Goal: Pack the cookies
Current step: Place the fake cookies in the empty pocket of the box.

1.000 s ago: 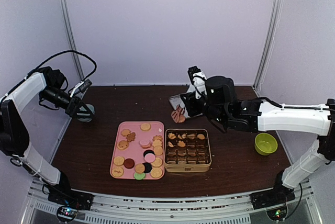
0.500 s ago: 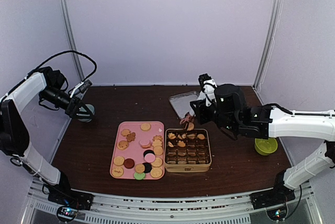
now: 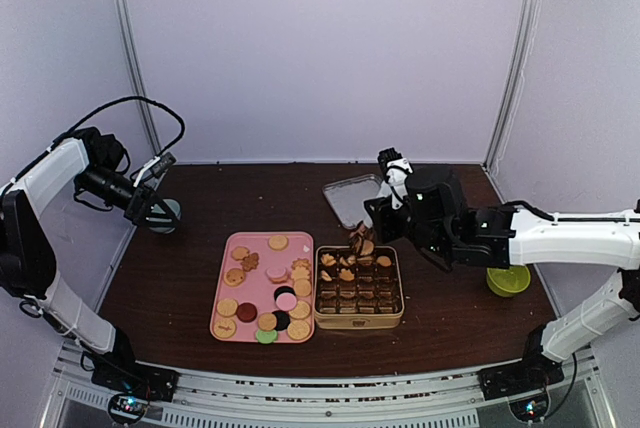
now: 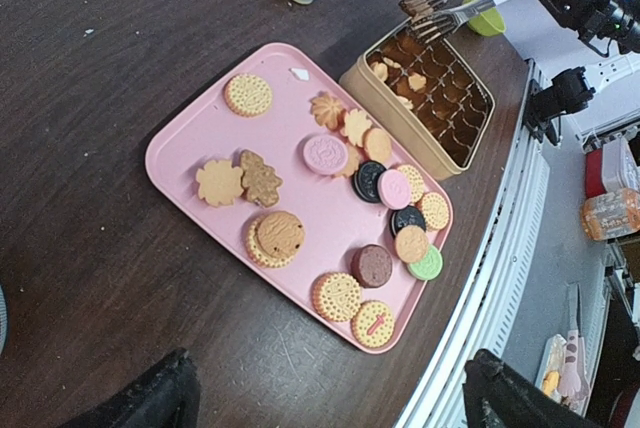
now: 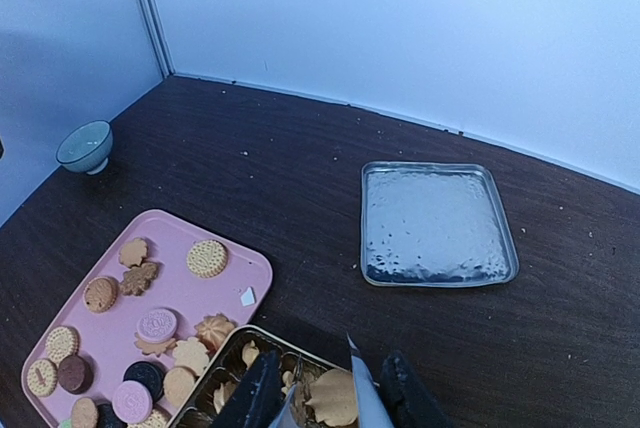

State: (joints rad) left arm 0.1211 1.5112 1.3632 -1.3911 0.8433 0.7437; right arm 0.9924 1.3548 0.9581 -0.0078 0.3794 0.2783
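The cookies (image 3: 285,300) lie on a pink tray (image 3: 257,293), mostly tan rounds with some pink, black and green; they also show in the left wrist view (image 4: 325,153). A gold tin (image 3: 359,326) of brown cups stands right of the tray, with a few cookies in its far rows. My right gripper (image 3: 378,218) is shut on metal tongs (image 5: 366,394), which pinch a tan cookie (image 5: 335,398) over the tin's far edge (image 5: 236,332). My left gripper (image 3: 150,210) is open and empty at the far left, away from the tray (image 4: 190,138).
A silver tin lid (image 3: 350,193) lies behind the tin, also in the right wrist view (image 5: 435,223). A small teal bowl (image 3: 166,214) sits by my left gripper. A green bowl (image 3: 508,275) stands at the right. The table's front edge runs past the tray.
My right gripper has carried the tongs and cookie from beside the silver lid toward me, down to the tin's far edge. The left arm has not moved.
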